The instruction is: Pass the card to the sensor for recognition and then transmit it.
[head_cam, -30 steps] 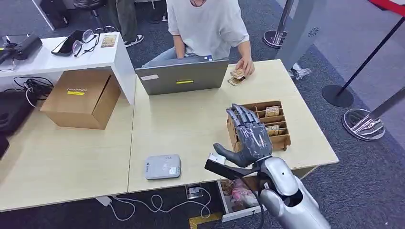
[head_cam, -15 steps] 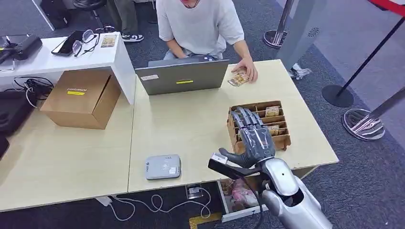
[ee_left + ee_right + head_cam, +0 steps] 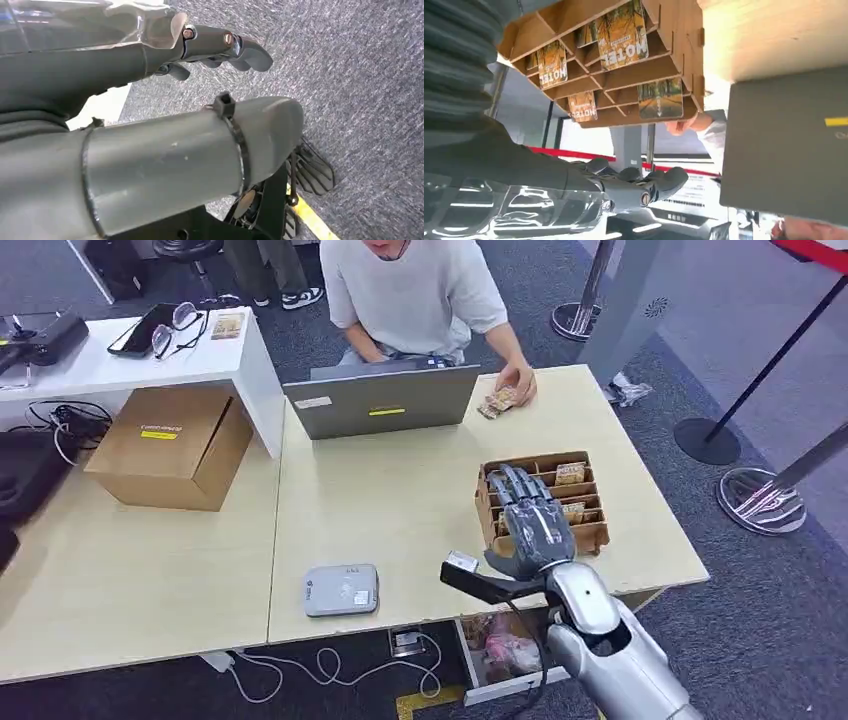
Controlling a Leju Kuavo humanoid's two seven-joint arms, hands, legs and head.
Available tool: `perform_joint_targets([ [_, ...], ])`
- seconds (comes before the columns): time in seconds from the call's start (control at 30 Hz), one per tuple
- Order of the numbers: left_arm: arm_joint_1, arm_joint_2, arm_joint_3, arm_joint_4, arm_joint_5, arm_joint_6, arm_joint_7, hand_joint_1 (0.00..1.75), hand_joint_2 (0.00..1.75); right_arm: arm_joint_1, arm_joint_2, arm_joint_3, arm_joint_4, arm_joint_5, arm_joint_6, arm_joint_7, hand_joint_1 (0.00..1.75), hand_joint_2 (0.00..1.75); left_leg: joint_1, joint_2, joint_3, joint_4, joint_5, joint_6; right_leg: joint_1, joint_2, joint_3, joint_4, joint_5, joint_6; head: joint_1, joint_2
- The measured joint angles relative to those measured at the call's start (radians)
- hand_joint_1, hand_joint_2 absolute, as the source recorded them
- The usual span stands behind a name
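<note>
Now the right hand (image 3: pixel 530 523) is over the card box (image 3: pixel 587 530).
Its fingers are spread and hold nothing; cards (image 3: pixel 571 473) stand in the box slots, right of the sensor (image 3: pixel 341 589) on the desk (image 3: pixel 400 500).

My light wood table (image 3: pixel 400 500) carries a grey sensor (image 3: pixel 341 589) near my edge, a compartmented cardboard card rack (image 3: pixel 585 532) to its right, a grey laptop (image 3: pixel 382 400) at the far side, and a brown cardboard box (image 3: pixel 172 445) on the left. A person's hand (image 3: pixel 518 380) rests on cards (image 3: pixel 494 404) beside the laptop.
</note>
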Motion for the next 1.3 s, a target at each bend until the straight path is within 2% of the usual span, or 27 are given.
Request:
perform_joint_targets([
  [0.6,0.0,0.002,0.0,0.0,0.022,0.016,0.002,0.0,0.0,-0.181,-0.007,0.102,0.133,-0.067,0.098,-0.011,0.0,1.75,0.0,0.0,0.0,0.0,0.0,0.0,0.0,0.0,0.0,0.0,0.0,0.0,0.0,0.0],
  [0.83,0.0,0.002,0.0,0.0,0.031,0.017,0.003,0.0,0.0,-0.237,-0.019,0.13,0.143,-0.106,0.179,-0.01,0.0,1.75,0.0,0.0,0.0,0.0,0.0,0.0,0.0,0.0,0.0,0.0,0.0,0.0,0.0,0.0],
  [1.07,0.0,0.005,0.0,0.0,0.035,0.003,0.003,0.0,0.0,-0.262,-0.093,0.152,0.075,-0.176,0.279,-0.006,0.0,1.75,0.0,0.0,0.0,0.0,0.0,0.0,0.0,0.0,0.0,0.0,0.0,0.0,0.0,0.0],
  [1.3,0.0,0.006,0.0,0.0,0.041,-0.009,0.003,0.0,0.0,-0.269,-0.202,0.164,-0.021,-0.206,0.307,-0.002,0.0,1.75,-0.001,-0.001,0.0,0.0,0.0,0.001,-0.001,-0.001,0.0,0.0,0.0,0.0,0.0,0.0],
])
